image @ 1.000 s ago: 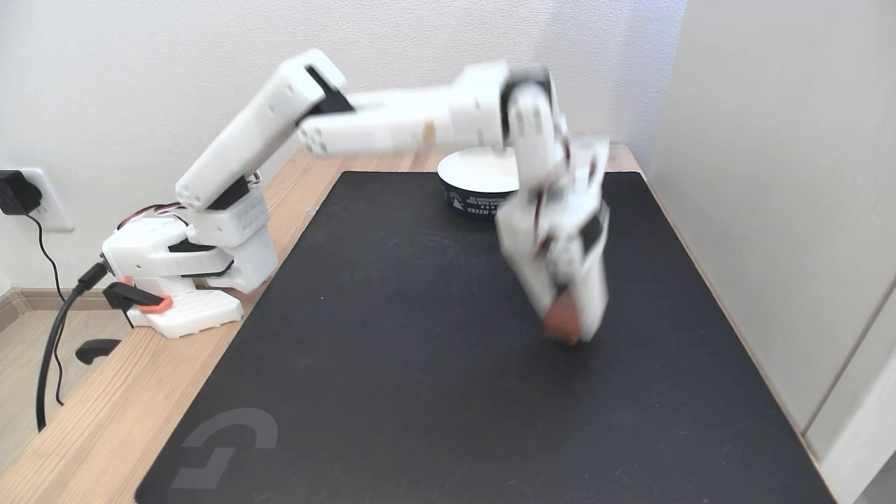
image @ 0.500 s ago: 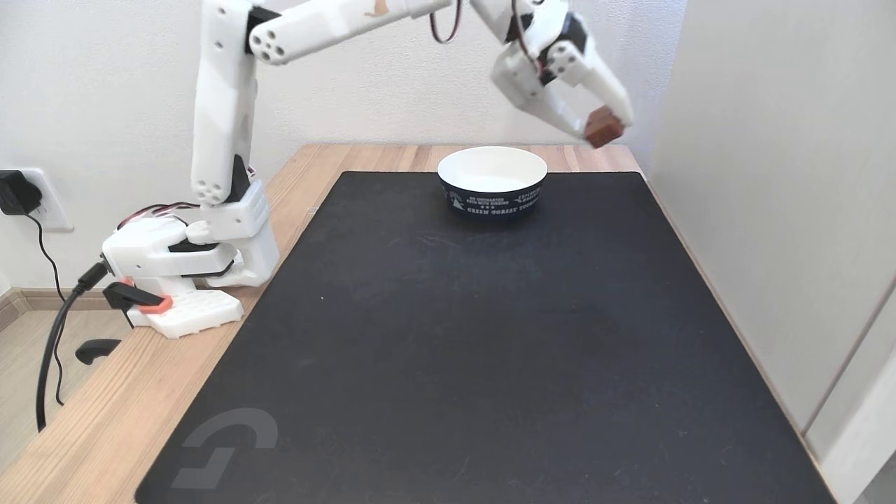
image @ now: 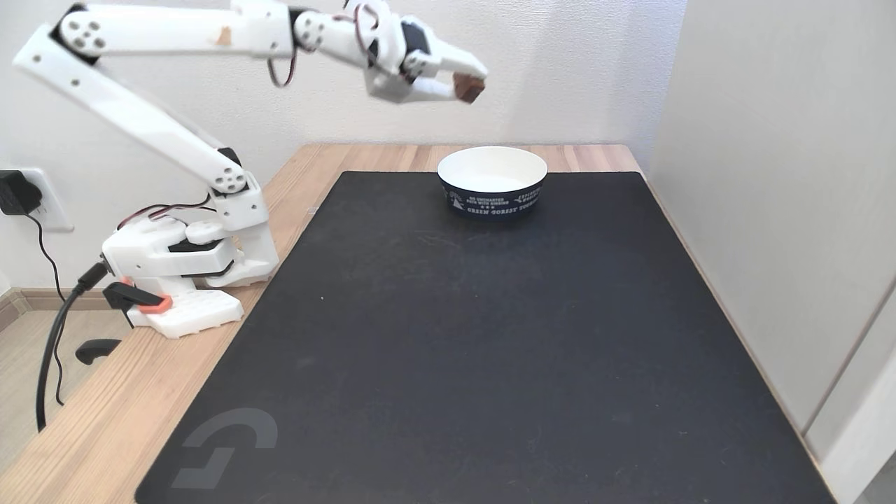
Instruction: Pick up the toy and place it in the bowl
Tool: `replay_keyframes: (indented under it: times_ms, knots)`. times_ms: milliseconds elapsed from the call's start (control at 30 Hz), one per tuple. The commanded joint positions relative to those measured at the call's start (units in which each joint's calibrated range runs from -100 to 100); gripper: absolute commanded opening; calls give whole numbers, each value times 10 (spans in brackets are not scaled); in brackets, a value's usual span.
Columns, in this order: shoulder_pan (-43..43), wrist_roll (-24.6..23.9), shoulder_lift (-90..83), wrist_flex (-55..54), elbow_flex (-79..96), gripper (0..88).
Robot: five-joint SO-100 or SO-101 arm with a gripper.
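The small reddish-brown toy [image: 467, 87] hangs high in the air, pinched between the white fingers of my gripper [image: 470, 82], which is shut on it. The round bowl [image: 492, 189], white inside and navy outside with white print, stands at the far end of the black mat. The toy is above the bowl's left part and well clear of its rim, seen in front of the back wall. My arm stretches out from its base [image: 178, 269] on the left.
A black mat [image: 476, 364] covers most of the wooden table [image: 91, 434]. A pale wall panel [image: 784, 196] rises along the mat's right edge. A black cable [image: 52, 343] and a wall plug [image: 15, 192] sit at the far left.
The gripper lifted the toy off the mat at the right, raised it high, then swung left with it to a spot over the bowl. The arm's elbow has folded back to the left.
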Motion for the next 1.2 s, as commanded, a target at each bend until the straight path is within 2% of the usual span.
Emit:
replay_keyframes:
  times_ms: [0, 200, 267, 333, 533, 800, 900, 967, 1167]
  knots:
    - [14, -6, -71, -28, 86, 35]
    - [12, 3, -15, -25, 61, 35]
    - [1, 43, 40, -27, 33, 35]
    - [-3, 53, 77, -36, 31, 35]
    - [1, 53, 168, -155, 53, 35]
    - [1, 52, 181, -158, 48, 39]
    - [1, 49, 197, -158, 47, 204]
    - [-1, 49, 198, -158, 48, 279]
    - [-5, 48, 193, -154, 49, 264]
